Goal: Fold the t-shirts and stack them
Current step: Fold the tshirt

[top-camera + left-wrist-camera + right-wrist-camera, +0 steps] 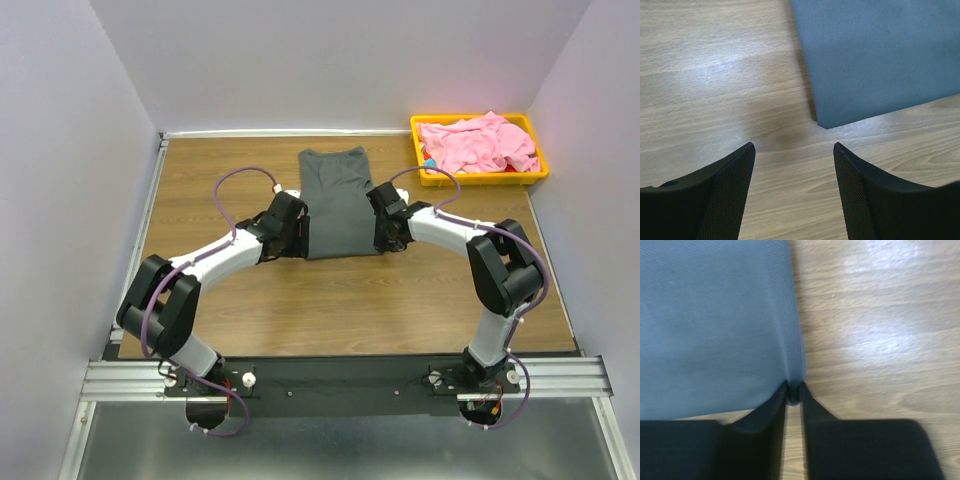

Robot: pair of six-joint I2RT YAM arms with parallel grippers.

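The charcoal grey t-shirt (338, 200) lies folded into a long strip on the wooden table (350, 300). My right gripper (384, 238) is shut on its near right corner; in the right wrist view the fingertips (793, 390) pinch the cloth's edge (715, 325). My left gripper (288, 240) is open and empty, just short of the shirt's near left corner (827, 122), with bare wood between its fingers (742, 170). The pink t-shirt (480, 143) lies crumpled in the yellow tray (478, 179) at the far right.
Grey walls close in the table at the back and both sides. The arms' bases sit on a rail (340, 378) at the near edge. Bare wood lies left of the grey shirt and in front of it.
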